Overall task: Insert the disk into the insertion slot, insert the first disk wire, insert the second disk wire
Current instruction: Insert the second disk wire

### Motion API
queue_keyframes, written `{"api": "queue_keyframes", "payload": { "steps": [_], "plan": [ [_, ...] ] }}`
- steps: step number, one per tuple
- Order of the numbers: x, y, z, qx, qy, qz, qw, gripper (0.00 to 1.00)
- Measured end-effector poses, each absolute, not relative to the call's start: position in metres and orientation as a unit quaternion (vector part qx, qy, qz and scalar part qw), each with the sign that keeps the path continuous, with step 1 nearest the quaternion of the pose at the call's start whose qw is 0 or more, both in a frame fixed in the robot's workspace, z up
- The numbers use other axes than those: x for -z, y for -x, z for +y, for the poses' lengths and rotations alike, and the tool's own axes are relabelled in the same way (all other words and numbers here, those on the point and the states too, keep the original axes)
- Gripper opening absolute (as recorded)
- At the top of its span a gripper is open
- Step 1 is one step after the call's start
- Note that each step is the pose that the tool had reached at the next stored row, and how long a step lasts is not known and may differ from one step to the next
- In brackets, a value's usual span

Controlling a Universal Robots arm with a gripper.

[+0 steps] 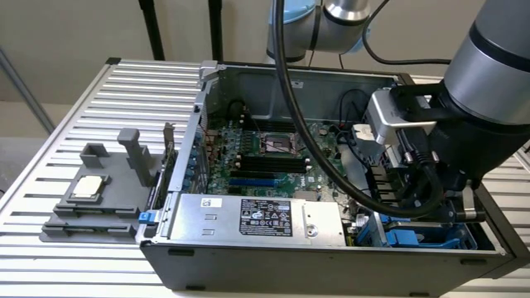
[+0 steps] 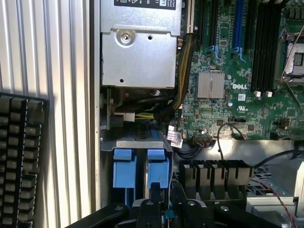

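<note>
Working over the drive cage: my pincer hangs low at the slot, just above its blue tabs, because that bay takes the drive and its wires. Jaws part-closed with something thin and dark between the tips; I cannot tell whether it is held. I judge the disk sits in the bay directly below. PSU lies just beyond.

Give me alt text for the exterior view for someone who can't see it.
A robot arm reaches down into the exterior view's right end of an open computer case, above blue drive rails. A green motherboard and silver power supply fill the case.
</note>
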State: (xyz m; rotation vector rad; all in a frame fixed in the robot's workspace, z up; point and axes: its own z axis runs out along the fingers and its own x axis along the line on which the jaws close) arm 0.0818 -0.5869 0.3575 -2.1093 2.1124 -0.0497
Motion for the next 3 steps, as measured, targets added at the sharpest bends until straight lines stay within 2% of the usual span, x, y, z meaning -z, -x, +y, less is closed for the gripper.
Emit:
{"api": "queue_keyframes", "payload": {
  "steps": [3],
  "plan": [
    [-0.3581,-0.0818,-0.5869,0.017,0.705,0.705,0.078,0.25]
  ]
}}
